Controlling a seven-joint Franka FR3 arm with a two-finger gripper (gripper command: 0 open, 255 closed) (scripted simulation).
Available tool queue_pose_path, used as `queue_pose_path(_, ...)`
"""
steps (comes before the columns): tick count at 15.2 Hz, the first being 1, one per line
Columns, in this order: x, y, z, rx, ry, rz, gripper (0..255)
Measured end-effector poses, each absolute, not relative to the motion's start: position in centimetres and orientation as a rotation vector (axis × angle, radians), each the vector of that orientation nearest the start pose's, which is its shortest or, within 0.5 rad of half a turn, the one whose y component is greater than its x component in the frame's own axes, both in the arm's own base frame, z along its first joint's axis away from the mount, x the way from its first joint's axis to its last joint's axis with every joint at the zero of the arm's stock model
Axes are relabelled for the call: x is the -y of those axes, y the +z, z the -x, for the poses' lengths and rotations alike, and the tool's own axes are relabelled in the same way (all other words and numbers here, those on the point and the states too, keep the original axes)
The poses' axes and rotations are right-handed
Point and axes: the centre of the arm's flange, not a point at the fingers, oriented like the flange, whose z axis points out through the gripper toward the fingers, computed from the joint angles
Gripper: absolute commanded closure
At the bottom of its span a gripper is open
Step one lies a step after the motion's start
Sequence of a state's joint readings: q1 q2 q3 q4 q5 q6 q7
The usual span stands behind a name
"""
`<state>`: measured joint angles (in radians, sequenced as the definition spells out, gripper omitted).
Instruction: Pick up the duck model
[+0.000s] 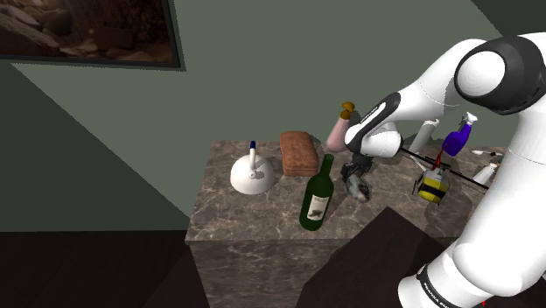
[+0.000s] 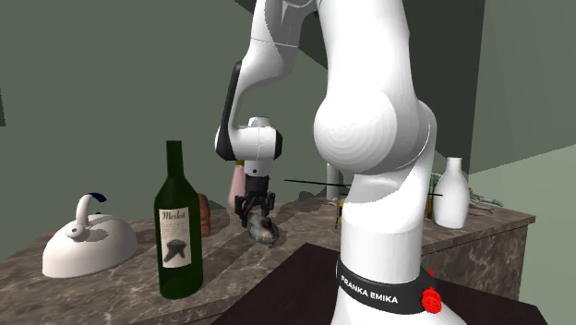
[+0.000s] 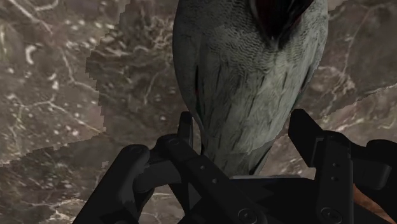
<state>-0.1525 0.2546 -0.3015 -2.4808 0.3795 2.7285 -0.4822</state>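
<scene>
Straddling the duck model right now: gripper is down at the worktop, pointing nearly straight down, with both fingers set either side of the duck's narrow end. The jaws are part open and hold nothing. In the wrist view one finger sits right at the grey feathered flank, while the other shows a sliver of marble between it and the body, so I read this as not clamped. The duck lies on the marble about mid-length of the worktop, close to the edge facing the stand. The second exterior view shows it directly under the gripper, body tilted, resting on the surface as far as I can tell. Neighbours: green wine bottle is near it along the same edge, white kettle and brown block are further toward the far end, and a yellow-and-black item is well apart on the other side. My read on the step: approach done, pre-grasp, close pending. Next move needs a squeeze until both pads bear on the flanks, then a straight vertical lift. The body tapers and is rounded where the fingers sit, so it may squirt out or rotate on closing; a bite slightly lower or nearer the wider part would be safer. The lift path looks clear of the bottle.
</scene>
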Motion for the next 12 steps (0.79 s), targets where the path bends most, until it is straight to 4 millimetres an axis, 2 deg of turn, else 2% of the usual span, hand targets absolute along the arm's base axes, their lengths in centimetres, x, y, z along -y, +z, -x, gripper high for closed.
queue_pose_path(3,22.5,20.2,-41.6,-0.475,-0.075,3.041,255)
queue_pose_path(12,22.5,24.8,-41.7,-0.475,-0.074,3.041,255)
